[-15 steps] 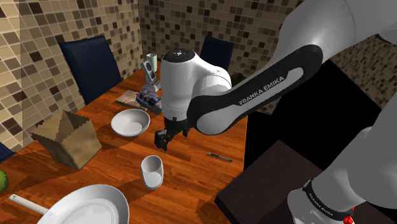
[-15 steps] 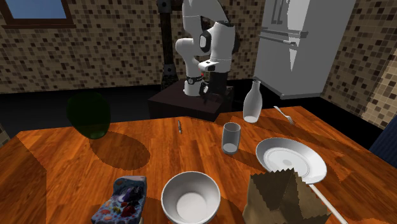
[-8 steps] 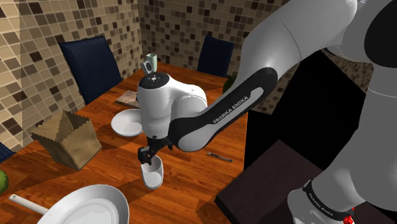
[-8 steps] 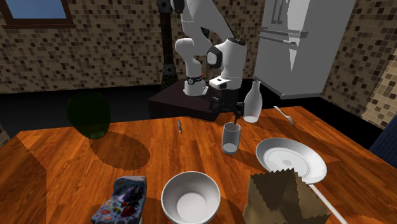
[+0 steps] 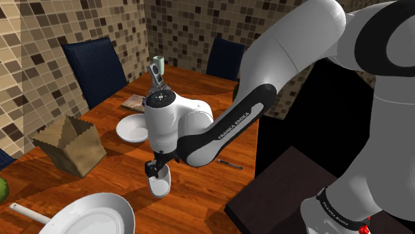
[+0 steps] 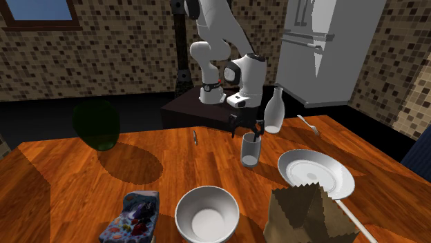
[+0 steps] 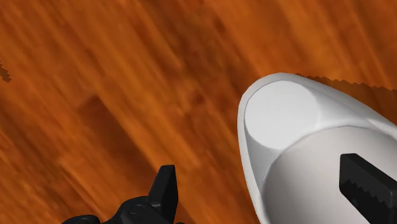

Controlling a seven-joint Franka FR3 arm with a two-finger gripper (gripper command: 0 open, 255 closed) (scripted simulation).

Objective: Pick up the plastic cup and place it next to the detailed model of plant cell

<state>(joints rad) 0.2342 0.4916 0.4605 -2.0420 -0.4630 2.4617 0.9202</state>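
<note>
Cup (image 5: 159, 183): pale grey-white and plain, round, slightly tapered toward its base, mouth up, nothing visible inside; smooth surface, no handle.
Place: upright on the table (image 6: 62, 176), toward the far right in the second exterior view, just left of the plate (image 6: 315, 174) and nearer than the bottle (image 6: 274, 110).
Claw: gripper (image 7: 256, 167) released, fingers spread and hanging at the cup's rim; in the wrist view one finger (image 7: 167, 188) is outside the wall and the other over the hollow; no contact that I can see.
Handling: likely light, and stiff but thin-walled; the sides look slick, so a hard squeeze could pop it out or tip it.
Hold: best by the wall near the rim, one finger in and one out, or across the upper body.
Model: plant cell model (image 6: 135, 217), a flat blue slab with mottled coloured lumps, lies at the near left, well apart from the cup.
Table: glossy orange-brown wood grain.
Neighbours: round white bowl (image 6: 206, 214) roughly between cup and model; creased brown paper bag (image 6: 304, 217) at the near right.
</note>
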